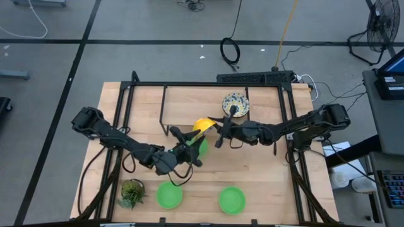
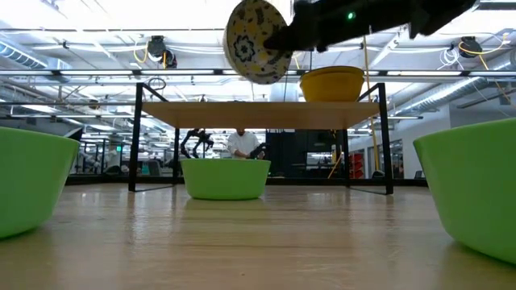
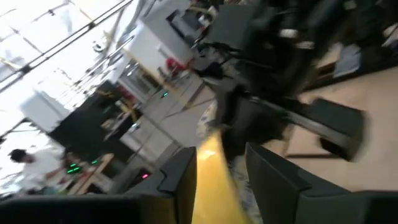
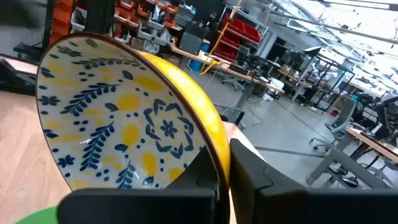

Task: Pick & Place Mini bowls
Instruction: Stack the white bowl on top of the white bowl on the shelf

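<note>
A floral bowl (image 4: 124,124) is pinched by its rim between the right gripper (image 4: 224,171) jaws, lifted off the surface. No bowl is clamped in the left gripper (image 3: 214,174) jaws. The floral bowl should be lowered level before release, so it doesn't tip.

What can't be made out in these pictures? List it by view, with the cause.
Left wrist view: blur smears the yellow outside of the bowl in the right gripper; its inside pattern is unreadable.
High view: the left gripper and its arm cover most of a green bowl.
Low view: the side edges cut off the two nearest green bowls; the top edge cuts off the arm holding the floral bowl.
</note>
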Robot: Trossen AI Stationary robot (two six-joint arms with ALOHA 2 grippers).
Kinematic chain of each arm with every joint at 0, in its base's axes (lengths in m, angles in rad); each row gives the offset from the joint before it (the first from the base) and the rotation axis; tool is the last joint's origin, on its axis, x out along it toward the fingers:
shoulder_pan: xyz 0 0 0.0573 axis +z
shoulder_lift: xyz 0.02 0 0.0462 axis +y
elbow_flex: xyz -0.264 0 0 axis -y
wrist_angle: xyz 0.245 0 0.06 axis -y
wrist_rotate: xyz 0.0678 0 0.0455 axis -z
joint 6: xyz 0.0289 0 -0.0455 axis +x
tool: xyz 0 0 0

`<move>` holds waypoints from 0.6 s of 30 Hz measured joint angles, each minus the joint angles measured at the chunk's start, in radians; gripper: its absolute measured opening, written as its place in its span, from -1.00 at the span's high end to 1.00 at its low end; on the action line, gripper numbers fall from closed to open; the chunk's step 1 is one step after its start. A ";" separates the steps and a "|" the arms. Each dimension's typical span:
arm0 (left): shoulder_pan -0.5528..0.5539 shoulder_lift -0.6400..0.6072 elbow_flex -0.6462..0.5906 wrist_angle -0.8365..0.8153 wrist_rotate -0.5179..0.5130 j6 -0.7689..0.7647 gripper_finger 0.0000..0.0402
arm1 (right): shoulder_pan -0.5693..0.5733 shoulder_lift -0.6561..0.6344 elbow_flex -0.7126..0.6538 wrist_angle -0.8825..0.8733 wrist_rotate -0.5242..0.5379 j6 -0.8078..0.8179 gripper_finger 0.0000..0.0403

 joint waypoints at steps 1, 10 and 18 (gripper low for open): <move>-0.006 0.000 0.000 0.010 0.013 -0.006 0.27 | 0.000 -0.016 0.007 -0.025 0.001 0.001 0.96; -0.053 -0.038 0.000 -0.017 0.210 -0.067 0.28 | -0.025 -0.149 0.246 -0.474 -0.059 -0.015 0.96; 0.003 -0.150 0.000 -0.337 0.706 -0.363 0.43 | -0.152 -0.082 0.819 -1.095 -0.142 0.046 0.97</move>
